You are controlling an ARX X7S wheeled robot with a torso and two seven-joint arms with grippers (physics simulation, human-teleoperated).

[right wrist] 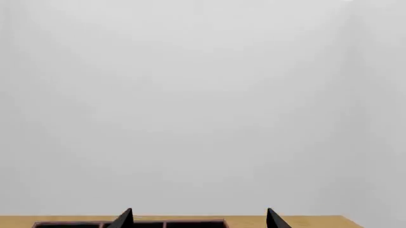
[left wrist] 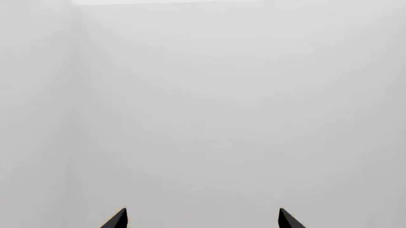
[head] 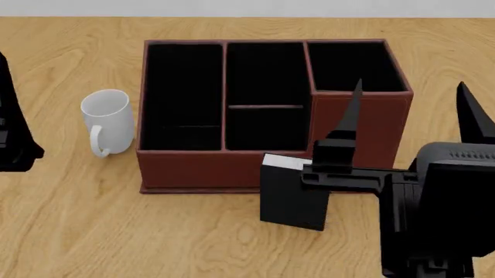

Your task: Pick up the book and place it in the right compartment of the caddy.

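The black book (head: pixel 290 200) stands upright on the table just in front of the caddy (head: pixel 193 168), its white page edges on top. The caddy's right compartment (head: pixel 352 66) is the tall, square section with a black interior. My right gripper (head: pixel 410 110) is open and empty, with its fingers pointing up, right of the book and in front of the tall section. In the right wrist view the right gripper (right wrist: pixel 199 219) faces a blank wall, with the caddy's rim (right wrist: pixel 171 222) low in frame. My left gripper (left wrist: pixel 203 219) is open and faces only a blank wall.
A white mug (head: pixel 108 121) stands left of the caddy. My left arm (head: pixel 14 139) shows at the left edge of the head view. The wooden table (head: pixel 155 231) stretches in front of the caddy.
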